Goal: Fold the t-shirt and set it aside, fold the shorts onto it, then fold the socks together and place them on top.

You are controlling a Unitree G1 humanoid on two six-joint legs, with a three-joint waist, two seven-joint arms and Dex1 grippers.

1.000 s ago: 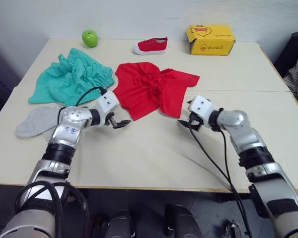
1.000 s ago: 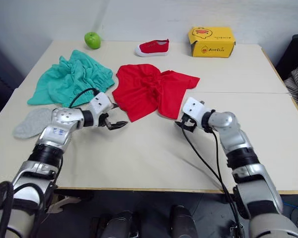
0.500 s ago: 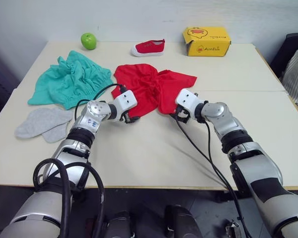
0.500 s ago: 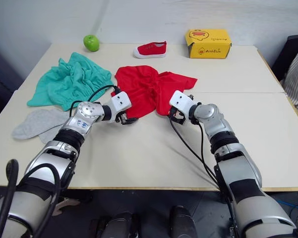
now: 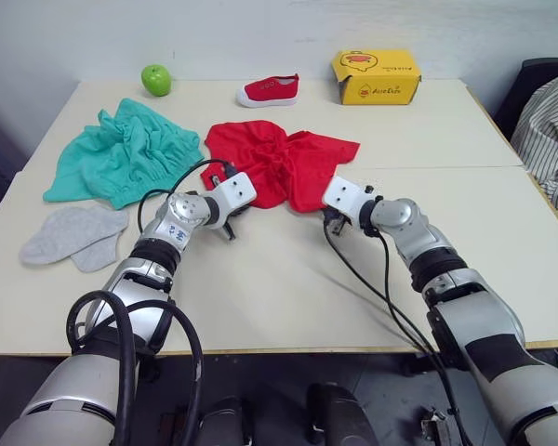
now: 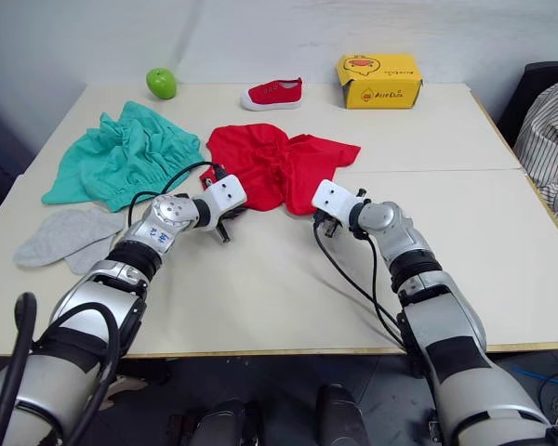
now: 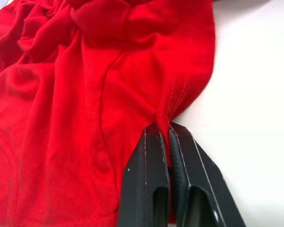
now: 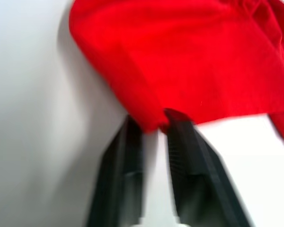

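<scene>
While the t-shirt (image 5: 281, 163) lies crumpled mid-table, beside the shorts (image 5: 121, 158) with the socks (image 5: 73, 237) nearer the front, the head view shows both arms meeting its near hem, likely to spread it for folding. Left wrist view adds what that hides: the left gripper (image 7: 168, 137) is clenched on a pinch of hem. Right wrist view shows the right gripper (image 8: 154, 125) with jaws parted, straddling a hem corner, not yet closed.

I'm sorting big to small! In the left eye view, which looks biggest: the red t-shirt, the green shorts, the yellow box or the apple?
1. shorts and t-shirt, too alike to rank
2. yellow box
3. apple
The box and apple sit farther back.
</scene>
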